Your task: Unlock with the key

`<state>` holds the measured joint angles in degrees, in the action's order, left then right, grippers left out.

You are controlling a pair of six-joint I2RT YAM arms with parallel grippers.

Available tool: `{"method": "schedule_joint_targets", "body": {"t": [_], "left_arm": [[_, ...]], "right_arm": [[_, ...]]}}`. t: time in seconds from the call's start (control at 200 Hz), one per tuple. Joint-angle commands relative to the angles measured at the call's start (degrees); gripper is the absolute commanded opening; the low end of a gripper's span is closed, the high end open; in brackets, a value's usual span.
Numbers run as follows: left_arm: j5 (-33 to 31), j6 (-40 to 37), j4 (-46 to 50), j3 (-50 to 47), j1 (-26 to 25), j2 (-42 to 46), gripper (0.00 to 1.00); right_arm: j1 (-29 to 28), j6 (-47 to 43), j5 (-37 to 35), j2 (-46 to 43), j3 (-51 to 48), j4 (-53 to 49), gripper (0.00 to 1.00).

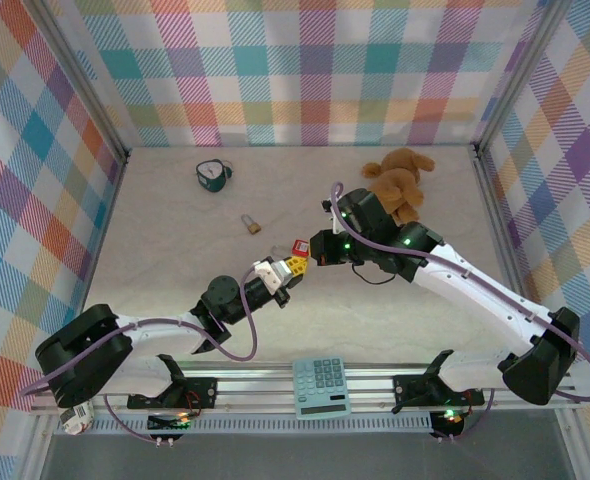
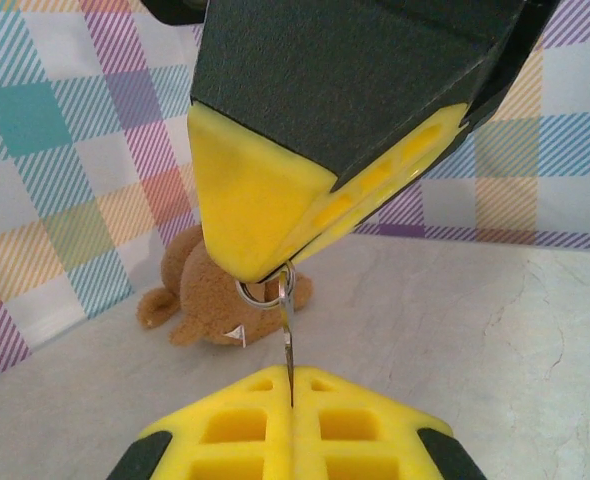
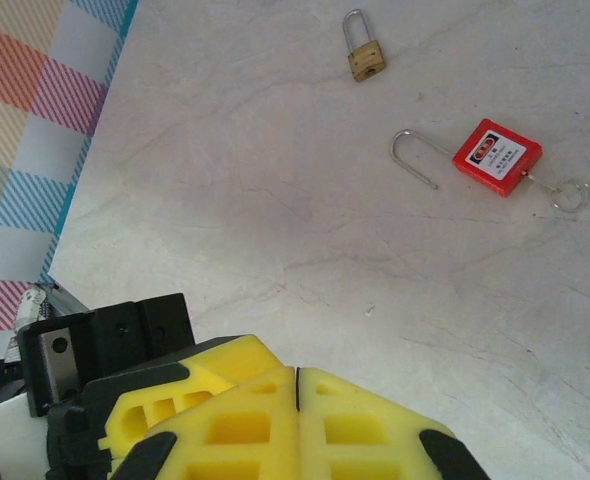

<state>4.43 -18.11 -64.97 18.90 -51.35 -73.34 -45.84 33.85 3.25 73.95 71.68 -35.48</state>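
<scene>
The key (image 2: 287, 352) stands on edge, pinched by its thin blade between the shut fingertips of my left claw (image 2: 291, 415). That claw is closed on the key and holds nothing else. The key's head points away from my left claw, and a small ring (image 2: 259, 293) hangs through it. Head and ring touch the tip of my right claw (image 3: 296, 385), which reaches in from the opposite side. My right claw's fingers are pressed together along one thin seam. I cannot tell whether they nip the key's head or only touch it.

Both claws meet in the air above the middle of the counter (image 1: 175, 230). Just beside them on the counter lies the red padlock (image 3: 496, 157), flat, label up, its wire shackle swung open. A thin stem with a second ring (image 3: 572, 194) sticks out of its bottom end. The brass padlock (image 3: 365, 60) lies apart from it, further toward the far-left corner, its shackle closed.

Near the far edge, right of the middle, lies a brown teddy bear (image 1: 400, 180), and left of the middle sits a small teal thing (image 1: 213, 175). A calculator (image 1: 321, 385) lies at the near edge between my two bases.
</scene>
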Motion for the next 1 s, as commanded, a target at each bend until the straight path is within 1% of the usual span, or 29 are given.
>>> {"method": "schedule_joint_targets", "body": {"t": [0.0, 0.135, 0.205, 0.275, 0.325, 0.37, 0.42, 0.51, 0.605, 0.655, 0.845, 0.905, 0.96, 0.995], "left_arm": [[1.1, -1.5, -2.3, -0.5, -0.5, 1.8, 0.00], [1.1, -2.5, -0.8, -0.2, -0.5, 2.1, 0.00], [1.3, -3.5, 0.9, 0.2, -0.5, 2.5, 0.00], [0.9, -5.2, 4.0, 0.9, -0.5, 3.3, 0.00], [0.0, -7.2, 6.8, 1.4, -0.5, 4.1, 0.00], [-1.1, -9.0, 10.2, 2.0, -0.5, 5.2, 0.00], [-2.8, -11.8, 14.5, 3.0, -0.6, 6.5, 0.00], [-5.9, -18.5, 24.9, 5.1, -0.8, 8.8, 0.00], [-10.5, -26.2, 36.0, 7.8, -1.4, 10.2, 0.00], [-13.2, -30.0, 39.6, 9.0, -2.2, 10.2, 0.00], [-21.2, -43.8, 44.1, 10.8, -4.8, 9.6, 0.00], [-23.6, -48.5, 41.9, 10.9, -5.3, 8.8, 0.00], [-25.2, -53.9, 36.6, 10.5, -5.6, 7.0, 0.00], [-25.8, -55.9, 36.4, 11.4, -5.6, 6.1, 0.00]], "right_arm": [[0.7, -0.7, -1.7, 0.8, 0.4, -0.6, 0.01], [0.9, -0.8, -1.0, 1.0, 0.0, -0.2, 0.02], [1.1, -0.9, -0.2, 1.0, 0.3, -0.1, 0.07], [1.3, -1.1, -0.1, 0.8, 0.6, -0.1, 0.08], [1.7, -1.2, 0.2, 0.8, 1.0, -0.5, 0.11], [2.1, -1.1, 0.2, 0.6, 1.1, -0.7, 0.17], [2.9, -0.8, 0.3, 0.1, 1.0, -0.8, 0.26], [4.5, -0.1, 1.1, -1.1, -0.5, 0.2, 0.41], [7.3, 1.7, 4.3, -2.4, -3.5, 2.8, 0.50], [8.8, 2.6, 6.9, -3.0, -5.7, 4.9, 0.53], [14.2, 6.2, 18.3, -4.0, -14.2, 15.4, 0.63], [16.1, 7.2, 21.7, -3.7, -16.3, 18.3, 0.65], [17.8, 8.2, 24.4, -3.4, -18.3, 21.3, 0.65], [18.9, 8.7, 26.3, -3.2, -19.3, 23.3, 0.66]]}}
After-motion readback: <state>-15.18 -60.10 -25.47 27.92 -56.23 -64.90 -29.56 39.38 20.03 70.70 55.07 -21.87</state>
